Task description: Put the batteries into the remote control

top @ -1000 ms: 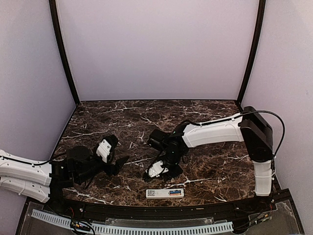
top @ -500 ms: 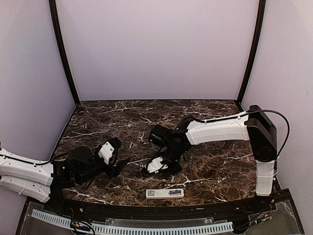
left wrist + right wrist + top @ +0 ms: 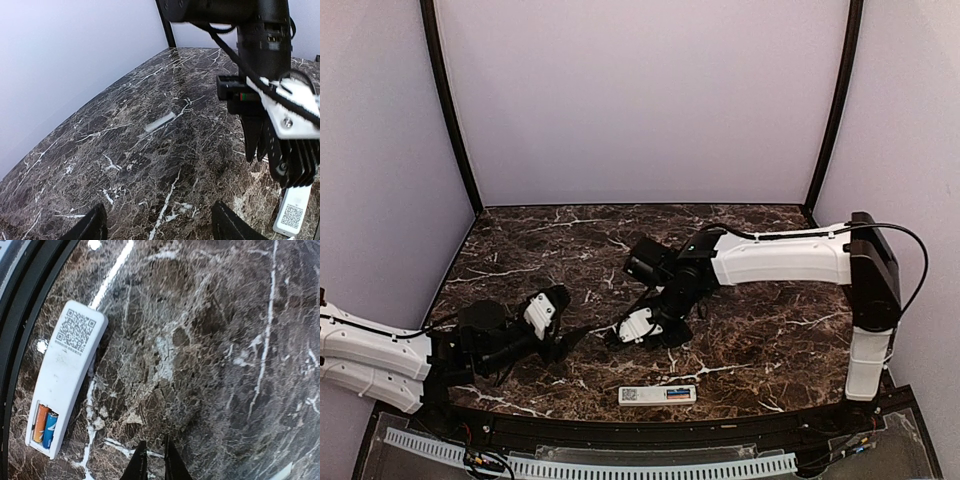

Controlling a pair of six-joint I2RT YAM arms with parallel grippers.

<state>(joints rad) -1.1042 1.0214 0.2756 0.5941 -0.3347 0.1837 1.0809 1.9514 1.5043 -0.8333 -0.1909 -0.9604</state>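
Observation:
The white remote control (image 3: 658,394) lies back-up near the table's front edge, its dark square sticker (image 3: 76,330) at one end. Both batteries sit side by side in its open recess, the orange-red one (image 3: 40,423) and the blue one (image 3: 50,429). My right gripper (image 3: 154,462) hangs over bare marble, away from the remote, its jaws almost together with nothing between them. My left gripper (image 3: 160,220) is open low over the table, empty. In the top view the left gripper (image 3: 572,338) points toward the right gripper (image 3: 613,338), a short gap away.
A small pale flat strip (image 3: 160,121) lies on the dark marble table (image 3: 550,250) beyond the left gripper. The black front rail (image 3: 20,315) runs close beside the remote. Lilac walls enclose the back and sides.
The right arm drew back from the remote, moving left and away from the front edge, and its jaws narrowed. The left gripper crept slightly right toward it.

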